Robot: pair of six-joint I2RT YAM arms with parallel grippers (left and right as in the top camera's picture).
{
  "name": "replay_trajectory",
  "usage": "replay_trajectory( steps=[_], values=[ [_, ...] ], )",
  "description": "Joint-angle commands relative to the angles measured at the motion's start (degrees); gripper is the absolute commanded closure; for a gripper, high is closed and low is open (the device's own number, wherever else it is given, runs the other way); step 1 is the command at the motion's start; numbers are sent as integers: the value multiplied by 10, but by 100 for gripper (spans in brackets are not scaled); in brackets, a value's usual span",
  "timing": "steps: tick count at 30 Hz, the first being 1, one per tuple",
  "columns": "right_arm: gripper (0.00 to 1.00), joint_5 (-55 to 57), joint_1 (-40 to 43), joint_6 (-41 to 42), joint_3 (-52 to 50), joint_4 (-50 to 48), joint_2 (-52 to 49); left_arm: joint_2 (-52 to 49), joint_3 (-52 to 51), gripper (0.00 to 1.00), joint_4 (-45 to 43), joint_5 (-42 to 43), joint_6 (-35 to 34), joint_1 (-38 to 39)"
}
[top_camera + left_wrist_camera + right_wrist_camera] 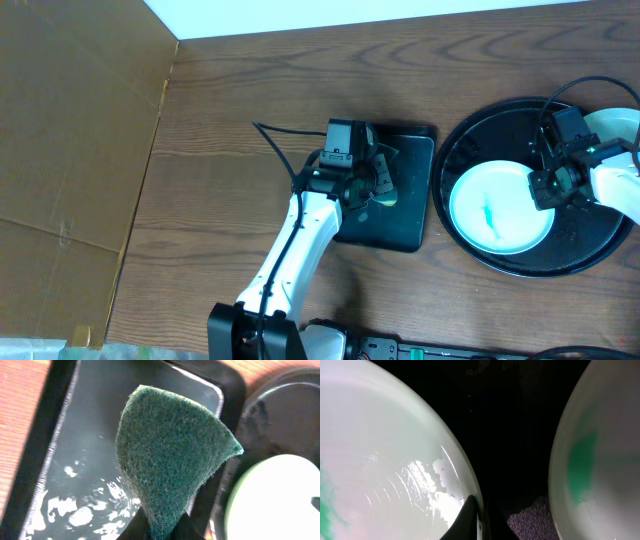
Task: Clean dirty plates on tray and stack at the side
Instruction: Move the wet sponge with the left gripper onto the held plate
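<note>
The left gripper (372, 185) hangs over the small tray (415, 215), jaws pinched shut on a green sponge (170, 460). Water (80, 515) lies on that tray's floor. To the right, the round tray (470, 140) carries two smeared plates, set apart. The right gripper (548, 188) is clamped shut on the right rim of the near plate (495, 210). The far plate (615, 122) lies partly under the right arm.

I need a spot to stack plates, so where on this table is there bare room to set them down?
Widest bare table lies between the cardboard and the rectangular tray; a strip also runs along the far edge. Crowded: the gap to the round tray, itself filled by plates.
</note>
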State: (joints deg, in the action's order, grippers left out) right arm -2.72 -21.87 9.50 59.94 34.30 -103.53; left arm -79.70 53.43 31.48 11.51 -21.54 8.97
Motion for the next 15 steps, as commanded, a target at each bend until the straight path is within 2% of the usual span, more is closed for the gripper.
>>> replay_trajectory(
  steps=[1,8,11,15],
  values=[
    [98,27,5,42,-17,15,-13,3,5,93,1,50,-24,11],
    [99,27,5,75,-17,12,-13,3,5,93,1,56,-63,70],
    [98,26,5,80,-17,12,-13,2,5,93,0,53,-97,97],
    [98,17,5,104,-17,12,-13,-9,4,93,-21,7,-160,142]
  ],
)
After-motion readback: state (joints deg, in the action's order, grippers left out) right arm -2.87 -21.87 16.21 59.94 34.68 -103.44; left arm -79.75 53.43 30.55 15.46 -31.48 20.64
